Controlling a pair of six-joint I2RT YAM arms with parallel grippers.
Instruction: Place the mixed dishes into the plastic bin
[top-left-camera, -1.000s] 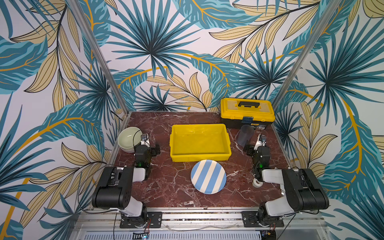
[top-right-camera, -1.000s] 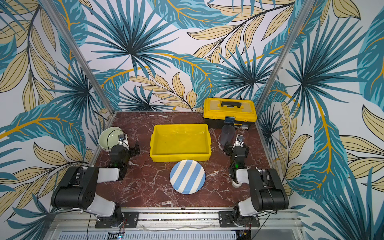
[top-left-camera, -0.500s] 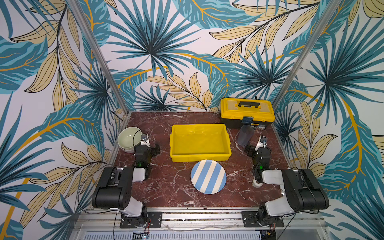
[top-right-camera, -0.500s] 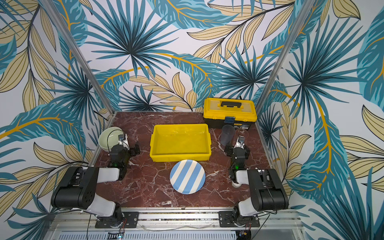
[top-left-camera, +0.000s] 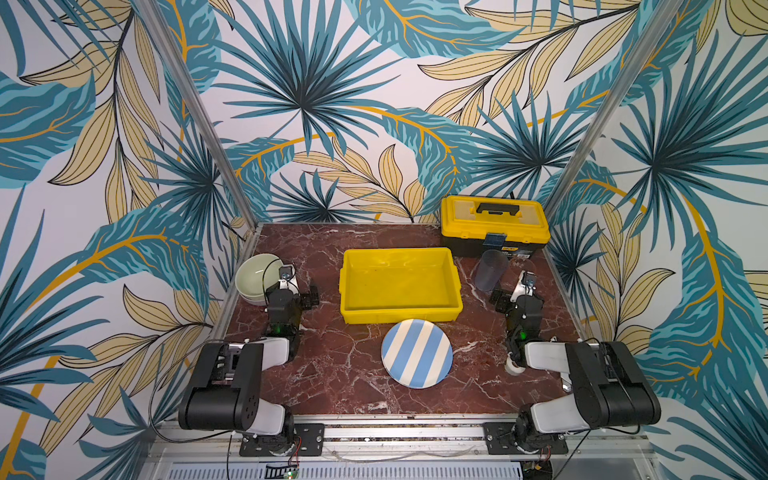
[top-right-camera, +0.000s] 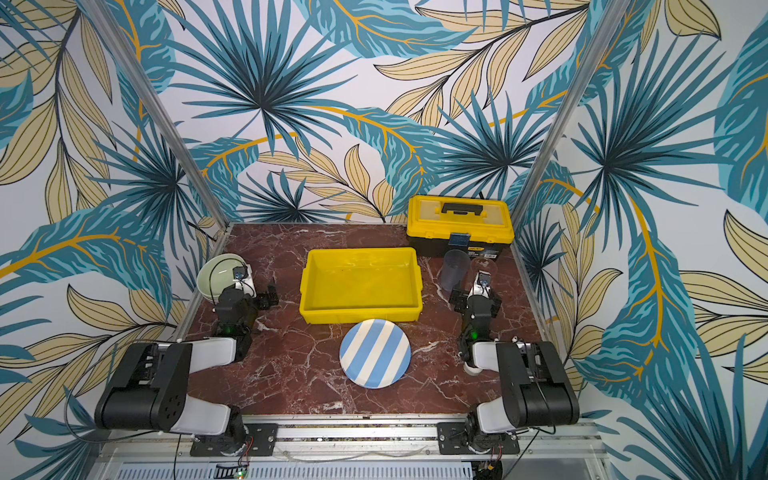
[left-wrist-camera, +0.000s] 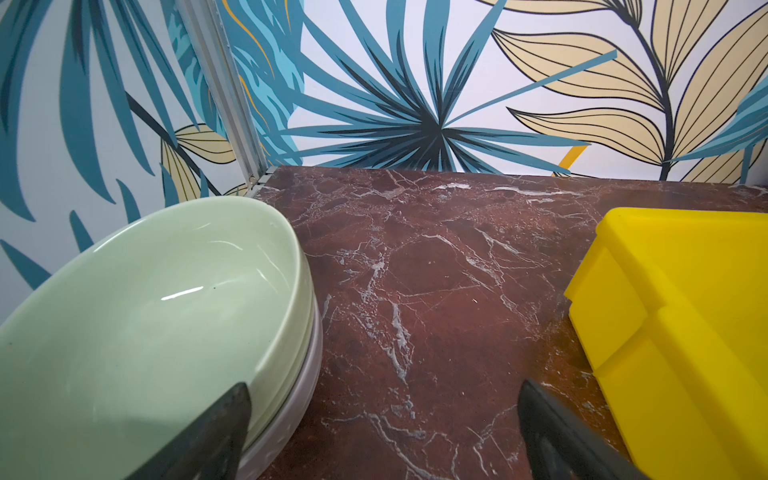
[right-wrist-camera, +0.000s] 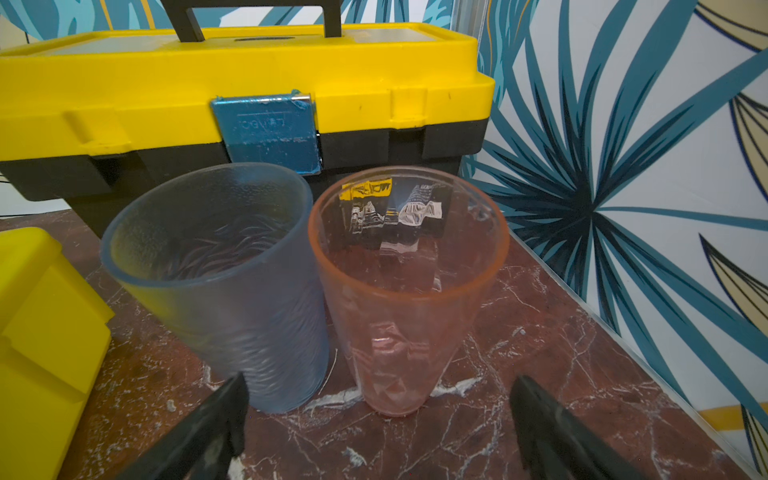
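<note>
The left end effector (left-wrist-camera: 383, 388) holds nothing, its fingers wide apart, with the stacked pale green round bowl (left-wrist-camera: 145, 311) just beside one finger. The right end effector (right-wrist-camera: 378, 381), equally spread, faces an upright pink-tinted clear tumbler (right-wrist-camera: 399, 291) beside a frosted blue tumbler (right-wrist-camera: 224, 270). The round blue-and-white striped plate (top-left-camera: 417, 353) lies on the table (top-left-camera: 332, 374) just before the shallow yellow plastic bin (top-left-camera: 401, 314).

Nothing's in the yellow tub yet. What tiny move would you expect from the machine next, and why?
Probably the right claw should ease forward around the pinkish tumbler: its jaws are open and empty, and that tumbler stands upright straight ahead of the gap, with the bluish tumbler close beside it.
</note>
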